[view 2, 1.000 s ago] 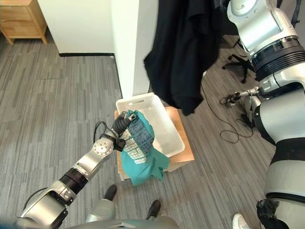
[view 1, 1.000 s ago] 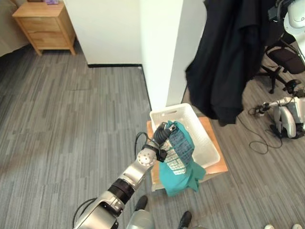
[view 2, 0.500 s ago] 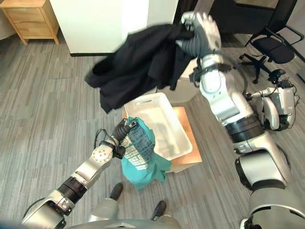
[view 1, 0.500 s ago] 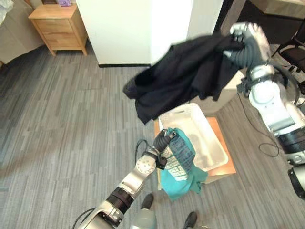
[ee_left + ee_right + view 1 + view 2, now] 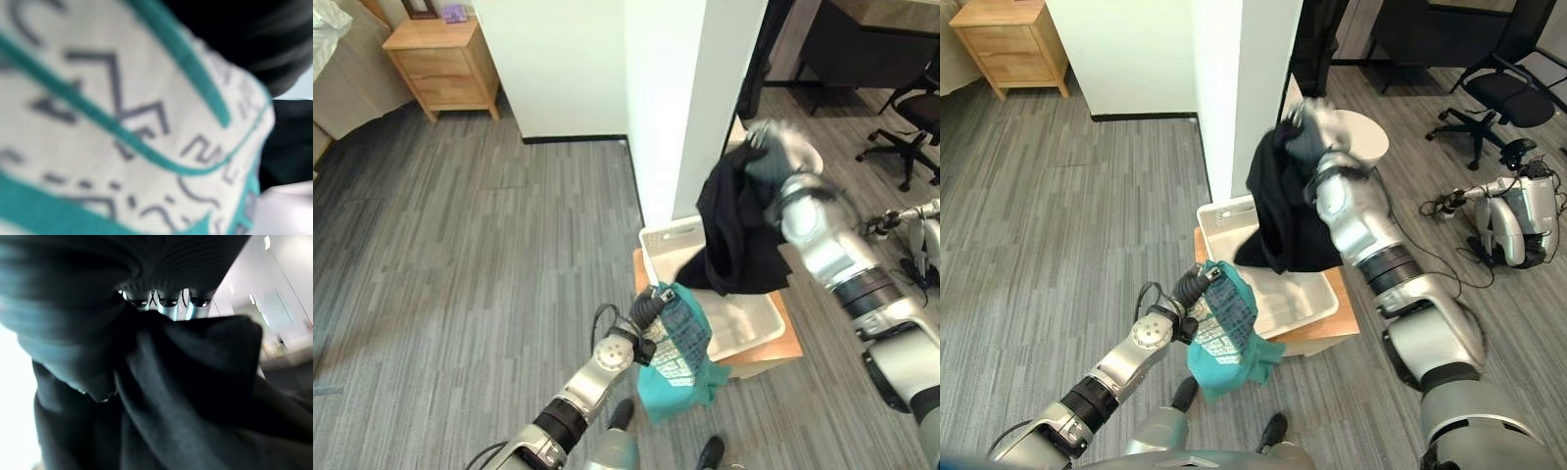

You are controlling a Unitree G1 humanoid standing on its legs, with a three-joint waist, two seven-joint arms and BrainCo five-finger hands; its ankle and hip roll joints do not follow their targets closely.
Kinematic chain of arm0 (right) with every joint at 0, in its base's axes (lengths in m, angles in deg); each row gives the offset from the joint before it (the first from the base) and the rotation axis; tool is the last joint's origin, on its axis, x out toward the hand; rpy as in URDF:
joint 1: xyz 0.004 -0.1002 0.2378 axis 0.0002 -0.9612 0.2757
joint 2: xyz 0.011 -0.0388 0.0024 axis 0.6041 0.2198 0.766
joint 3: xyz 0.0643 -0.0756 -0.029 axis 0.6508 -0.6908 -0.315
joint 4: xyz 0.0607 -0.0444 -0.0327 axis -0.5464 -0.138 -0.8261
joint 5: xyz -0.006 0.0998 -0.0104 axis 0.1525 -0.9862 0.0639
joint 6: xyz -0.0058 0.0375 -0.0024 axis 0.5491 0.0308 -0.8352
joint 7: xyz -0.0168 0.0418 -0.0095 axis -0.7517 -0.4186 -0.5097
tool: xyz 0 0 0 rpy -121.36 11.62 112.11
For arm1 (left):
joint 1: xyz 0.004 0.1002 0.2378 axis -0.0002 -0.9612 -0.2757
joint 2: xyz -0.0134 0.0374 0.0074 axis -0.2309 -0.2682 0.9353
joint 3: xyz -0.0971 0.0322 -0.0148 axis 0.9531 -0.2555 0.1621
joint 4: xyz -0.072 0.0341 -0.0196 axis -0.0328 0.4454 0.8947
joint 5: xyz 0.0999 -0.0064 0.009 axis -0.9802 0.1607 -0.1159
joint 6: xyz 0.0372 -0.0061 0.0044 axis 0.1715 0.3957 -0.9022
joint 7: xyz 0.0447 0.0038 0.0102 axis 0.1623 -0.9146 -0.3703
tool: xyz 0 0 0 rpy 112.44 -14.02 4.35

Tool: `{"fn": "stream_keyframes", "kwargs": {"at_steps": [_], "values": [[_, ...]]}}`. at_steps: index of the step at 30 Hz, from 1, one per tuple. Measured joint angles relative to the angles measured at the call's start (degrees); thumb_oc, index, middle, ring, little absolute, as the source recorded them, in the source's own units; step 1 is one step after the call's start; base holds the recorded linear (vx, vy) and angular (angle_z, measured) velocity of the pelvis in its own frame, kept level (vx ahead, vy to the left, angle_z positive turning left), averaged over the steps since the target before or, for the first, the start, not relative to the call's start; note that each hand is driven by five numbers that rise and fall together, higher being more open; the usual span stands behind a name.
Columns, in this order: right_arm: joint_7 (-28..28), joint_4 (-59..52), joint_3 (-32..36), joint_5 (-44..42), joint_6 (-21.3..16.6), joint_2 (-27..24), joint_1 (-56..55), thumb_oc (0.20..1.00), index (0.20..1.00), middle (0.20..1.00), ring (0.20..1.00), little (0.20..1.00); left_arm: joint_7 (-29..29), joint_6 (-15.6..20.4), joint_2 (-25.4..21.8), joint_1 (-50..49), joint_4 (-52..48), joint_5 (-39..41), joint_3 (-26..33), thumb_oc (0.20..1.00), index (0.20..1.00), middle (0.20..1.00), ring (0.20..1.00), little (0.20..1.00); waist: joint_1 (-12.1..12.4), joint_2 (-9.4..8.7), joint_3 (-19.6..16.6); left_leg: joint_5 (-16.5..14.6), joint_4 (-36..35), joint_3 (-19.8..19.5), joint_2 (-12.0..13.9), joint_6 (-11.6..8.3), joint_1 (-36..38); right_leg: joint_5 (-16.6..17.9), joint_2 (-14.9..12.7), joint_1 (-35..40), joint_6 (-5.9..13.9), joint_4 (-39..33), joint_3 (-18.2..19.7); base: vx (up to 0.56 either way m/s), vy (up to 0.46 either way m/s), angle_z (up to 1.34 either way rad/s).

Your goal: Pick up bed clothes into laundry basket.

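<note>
A black garment (image 5: 736, 230) hangs from the right hand (image 5: 773, 157) right of centre in the left eye view, its lower folds drooping over the far end of the white basket (image 5: 756, 323); whether the cloth touches the basket's inside cannot be told. In the right wrist view the fingers (image 5: 168, 301) are curled down into the dark cloth, bunching it against the palm, so the hand grips the garment. Below it, at the lower centre of the frame, the left hand (image 5: 646, 311) holds a teal cloth (image 5: 680, 357) with a white patterned panel; the fingers are closed round its top edge beside the basket's near left corner, and the cloth hangs down outside the basket, in front of the surface. The left wrist view shows that cloth from very close, white with teal bands and dark line marks, with black fabric beyond it. The basket sits on a small wooden surface (image 5: 773, 351), which shows as an orange-brown slab under and to the right of it. Just behind the basket rises a white column (image 5: 690, 98), running up to the top centre of the frame. The floor (image 5: 460, 274) is grey plank-patterned carpet. A wooden nightstand (image 5: 445, 64) stands at the upper left, against a white wall. At the upper right a black office chair (image 5: 1508, 93) stands well apart from the basket.
</note>
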Motion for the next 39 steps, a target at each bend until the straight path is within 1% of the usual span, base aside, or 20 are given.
{"fn": "stream_keyframes", "kwargs": {"at_steps": [3, 4, 5, 9, 13, 17, 19, 20, 21, 22, 23, 24, 25, 28, 29, 31, 32, 35, 38, 39], "values": [[-0.1, 7.8, -2.0, -0.1, 0.2, 5.2, -4.5, 0.2, 0.2, 0.2, 0.2, 0.2, 0.0, 0.0, 1.4, -0.1, 0.3, 0.0, -1.8, 0.2, 0.2, 0.2, 0.2, 0.2, 1.8, 0.99, 0.4, 0.2, 0.1, -0.4, 0.0, -0.11, -1.2, 0.0, 0.1, -1.0, -0.02, 0.0, -0.4, -0.06, -0.019, 0.07], [0.0, 10.6, -3.1, -0.1, 0.1, 6.2, -5.6, 0.25, 0.25, 0.25, 0.25, 0.25, 0.0, 0.0, 1.8, -0.1, 0.3, 0.0, -2.1, 0.2, 0.2, 0.2, 0.2, 0.2, 2.0, 1.35, 0.6, 0.2, 0.2, -1.0, -0.1, -0.11, -1.5, 0.0, 0.1, -1.0, -0.02, 0.0, -0.9, -0.04, -0.02, 0.25], [0.2, 12.7, -4.3, -0.1, 0.3, 6.5, -6.7, 1.0, 1.0, 1.0, 1.0, 1.0, 0.0, 0.0, 2.2, -0.1, 0.3, 0.0, -2.2, 0.2, 0.2, 0.2, 0.2, 0.2, 2.4, 1.8, 0.9, 0.5, 0.2, -1.7, -0.2, -0.23, -2.0, 0.0, 0.1, -0.9, -0.02, 0.0, -1.7, -0.03, -0.024, 0.28], [0.1, 22.6, -5.7, -0.1, 0.5, 8.2, -7.4, 1.0, 1.0, 1.0, 1.0, 1.0, 0.3, 0.0, 1.8, -0.1, 0.3, -0.8, -1.8, 0.2, 0.2, 0.2, 0.2, 0.2, 3.6, 2.68, 1.0, 0.6, 0.1, -3.2, -0.4, -0.31, -2.3, -0.4, 0.0, -0.6, 0.32, 0.0, -3.2, -0.01, -0.027, 0.21], [0.6, 20.1, -4.3, -0.7, -0.1, 8.2, -11.0, 1.0, 1.0, 1.0, 1.0, 1.0, 1.5, -0.1, -0.1, -0.1, 0.1, -1.1, 0.3, 0.2, 0.2, 0.2, 0.2, 0.2, 3.3, 2.94, 1.0, 0.6, -0.1, -3.1, -0.5, -0.31, -1.8, -0.5, -0.2, -0.1, 0.48, 0.0, -3.2, 0.0, -0.008, 0.04], [2.1, 6.1, 4.2, -7.1, -2.8, 4.0, -21.3, 1.0, 1.0, 1.0, 1.0, 1.0, 2.9, -0.4, -2.3, -1.0, -7.2, -2.6, 5.8, 0.2, 0.2, 0.2, 0.2, 0.2, 2.3, 3.31, 1.1, 0.6, -0.5, -2.9, -0.5, -0.31, -0.5, -0.8, -0.7, 1.3, 0.76, 0.0, -3.3, 0.0, -0.011, -0.01], [2.0, 0.0, 8.0, -8.8, -4.2, -1.2, -25.5, 1.0, 1.0, 1.0, 1.0, 1.0, 3.7, 0.2, -4.9, -1.1, -13.4, -4.4, 10.3, 0.2, 0.2, 0.2, 0.2, 0.2, 1.1, 3.56, 1.0, 0.7, -1.2, -1.9, -0.5, -0.16, 0.7, -0.9, -0.8, 1.8, 0.87, 0.0, -2.6, 0.0, -0.038, -0.15], [1.8, -1.2, 9.3, -9.2, -4.5, -1.9, -26.4, 1.0, 1.0, 1.0, 1.0, 1.0, 4.0, 0.6, -5.4, -1.3, -14.9, -5.1, 10.6, 0.2, 0.2, 0.2, 0.2, 0.2, 1.1, 3.64, 1.0, 0.7, -1.3, -1.6, -0.6, -0.14, 0.8, -0.9, -0.8, 2.0, 0.89, 0.0, -2.3, 0.0, -0.027, -0.19], [1.7, -1.3, 11.2, -9.7, -5.2, -3.6, -27.5, 1.0, 1.0, 1.0, 1.0, 1.0, 4.4, 0.8, -6.5, -1.0, -16.0, -5.7, 12.2, 0.2, 0.2, 0.2, 0.2, 0.2, -0.1, 3.58, 0.9, 0.3, -1.3, -1.1, -0.4, -0.09, 1.6, -0.9, -1.2, 2.1, 0.91, 0.0, -1.7, -0.01, -0.019, -0.16], [1.2, -1.4, 16.6, -10.5, -6.3, -5.3, -29.6, 1.0, 1.0, 1.0, 1.0, 1.0, 4.5, 1.8, -8.1, -0.7, -20.0, -7.1, 12.9, 0.2, 0.2, 0.2, 0.2, 0.2, -0.6, 3.88, 0.6, 0.5, -1.4, -0.9, -0.6, 0.06, 1.5, -0.9, -1.0, 2.4, 0.94, 0.0, -1.6, -0.01, -0.018, -0.17], [0.3, -0.1, 18.1, -11.7, -6.1, -7.6, -30.3, 1.0, 1.0, 1.0, 1.0, 1.0, 4.8, 2.4, -8.7, 0.1, -21.5, -7.5, 14.2, 0.2, 0.2, 0.2, 0.2, 0.2, -1.8, 3.99, 0.5, 0.5, -1.3, -0.3, -0.5, 0.13, 2.4, -0.8, -1.1, 2.4, 0.93, 0.0, -1.0, -0.06, -0.003, -0.2], [0.3, 1.5, 19.5, -12.1, -7.3, -8.6, -30.6, 1.0, 1.0, 1.0, 1.0, 1.0, 4.7, 2.0, -8.8, 0.3, -24.0, -7.5, 14.2, 0.2, 0.2, 0.2, 0.2, 0.2, -1.4, 4.09, 0.4, 0.5, -1.3, 0.1, -0.5, 0.22, 2.4, -0.8, -1.2, 2.4, 0.96, 0.0, -0.6, -0.06, 0.014, -0.24], [-0.3, 3.2, 21.4, -13.6, -6.7, -10.0, -31.4, 1.0, 1.0, 1.0, 1.0, 1.0, 4.6, 3.1, -8.9, 0.6, -26.5, -7.6, 14.1, 0.2, 0.2, 0.2, 0.2, 0.2, -1.6, 4.39, 0.2, 0.4, -1.4, 0.6, -0.5, 0.26, 2.5, -0.7, -1.1, 2.4, 0.95, 0.0, -0.1, -0.06, 0.025, -0.23], [-0.4, 14.1, 27.0, -16.8, -7.4, -11.1, -32.5, 1.0, 1.0, 1.0, 1.0, 1.0, 2.9, 3.9, -8.4, 1.9, -32.2, -7.4, 13.4, 0.2, 0.2, 0.2, 0.2, 0.2, -3.3, 5.53, -0.8, 0.2, -1.4, 2.1, -0.3, 0.52, 3.5, -0.6, -1.2, 2.4, 0.99, 0.0, 1.4, 0.01, 0.011, -0.24], [-0.4, 17.2, 26.9, -17.3, -6.8, -11.8, -33.9, 1.0, 1.0, 1.0, 1.0, 1.0, 2.5, 4.3, -8.1, 3.2, -32.3, -7.4, 12.8, 0.2, 0.2, 0.2, 0.2, 0.2, -4.7, 6.21, -1.3, 0.2, -1.4, 2.4, -0.4, 0.6, 3.8, -0.6, -1.2, 2.4, 1.03, -0.1, 1.7, 0.02, 0.01, -0.22], [0.0, 22.1, 26.0, -17.7, -6.3, -11.8, -35.2, 1.0, 1.0, 1.0, 1.0, 1.0, 2.5, 4.3, -7.9, 6.7, -31.1, -7.4, 11.5, 0.2, 0.2, 0.2, 0.2, 0.2, -5.3, 7.04, -1.8, 0.1, -1.4, 3.7, -0.3, 0.78, 4.6, -0.4, -1.2, 2.6, 1.08, 0.0, 2.9, 0.01, 0.009, -0.26], [0.1, 22.9, 25.4, -17.9, -5.6, -11.8, -36.6, 1.0, 1.0, 1.0, 1.0, 1.0, 2.5, 4.3, -6.7, 8.1, -30.3, -7.4, 11.3, 0.2, 0.2, 0.2, 0.2, 0.2, -7.0, 7.59, -2.4, -0.2, -1.4, 4.3, -0.2, 0.77, 4.9, -0.4, -1.2, 2.5, 1.09, -0.1, 3.3, 0.02, 0.005, -0.28], [2.1, 28.5, 23.5, -18.0, -5.0, -11.1, -38.6, 1.0, 1.0, 1.0, 1.0, 1.0, 2.9, 4.5, -3.5, 15.5, -20.7, -8.1, 9.1, 0.2, 0.2, 0.2, 0.2, 0.2, -9.3, 8.93, -3.7, -0.7, -1.7, 6.1, 0.1, 0.74, 5.3, -0.5, -1.0, 2.4, 1.38, 0.0, 5.1, 0.04, -0.012, -0.32], [3.8, 30.6, 21.4, -17.4, -4.9, -10.0, -41.6, 1.0, 1.0, 1.0, 1.0, 1.0, 4.1, 3.4, -1.2, 19.4, -14.0, -11.1, 7.6, 0.2, 0.2, 0.2, 0.2, 0.2, -12.7, 10.3, -4.8, -1.0, -1.7, 7.5, 0.8, 0.56, 5.7, -0.3, -0.7, 1.9, 1.18, -0.1, 6.3, 0.03, -0.021, -0.27], [4.4, 30.9, 21.8, -18.0, -5.0, -9.3, -43.3, 1.0, 1.0, 1.0, 1.0, 1.0, 4.8, 3.4, -0.4, 20.1, -12.2, -12.4, 7.2, 0.2, 0.2, 0.2, 0.2, 0.2, -13.4, 10.12, -5.1, -1.1, -1.7, 8.1, 1.2, 0.49, 5.4, -0.2, -0.4, 1.3, 1.05, -0.2, 6.9, 0.01, -0.036, -0.23]]}}
